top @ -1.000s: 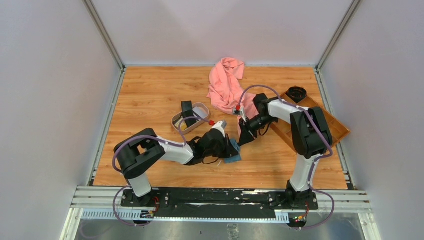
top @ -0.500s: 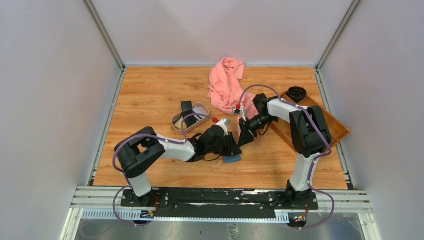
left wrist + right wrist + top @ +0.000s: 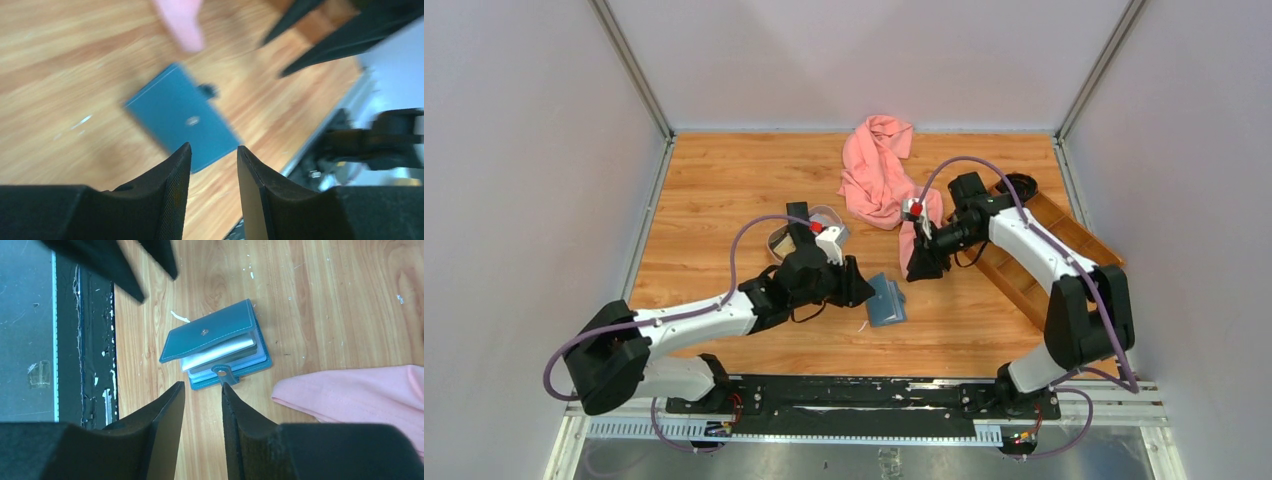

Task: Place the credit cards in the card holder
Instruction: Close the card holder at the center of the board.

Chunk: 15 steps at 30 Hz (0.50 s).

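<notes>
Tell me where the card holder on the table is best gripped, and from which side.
Likely the edge of the card holder bearing the tab clasp, coming from the right end effector side. The top cover sits ajar there over the inner pockets, leaving a finger gap; the opposite edge looks like the spine.

In the left wrist view everything is blurred: the card holder has soft edges, and the pink cloth is cut by the top edge. In the top view the left arm covers most of the beige tray, so its content cannot be told. Between the holder's covers only thin edges of the credit cards show; their number is unclear.
</notes>
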Each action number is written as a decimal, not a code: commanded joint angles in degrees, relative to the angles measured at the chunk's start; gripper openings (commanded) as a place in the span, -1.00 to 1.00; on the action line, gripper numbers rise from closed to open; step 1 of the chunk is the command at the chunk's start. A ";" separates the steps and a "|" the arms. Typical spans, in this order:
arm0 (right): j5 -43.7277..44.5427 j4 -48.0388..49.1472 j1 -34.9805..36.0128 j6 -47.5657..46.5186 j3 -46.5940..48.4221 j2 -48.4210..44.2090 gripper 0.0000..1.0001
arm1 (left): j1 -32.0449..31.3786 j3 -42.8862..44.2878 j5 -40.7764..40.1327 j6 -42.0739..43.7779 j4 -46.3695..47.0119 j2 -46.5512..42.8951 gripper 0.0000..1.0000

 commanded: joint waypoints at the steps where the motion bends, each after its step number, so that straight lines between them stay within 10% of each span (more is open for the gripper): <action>1: 1.83 2.71 0.90 5.19 -4.34 -3.14 -0.24 | 0.71 -2.95 -8.19 6.71 -9.15 1.22 -0.15; 15: 2.42 5.79 1.83 15.19 -5.93 3.31 -0.23 | 0.70 12.22 -4.42 27.97 -6.68 23.06 0.19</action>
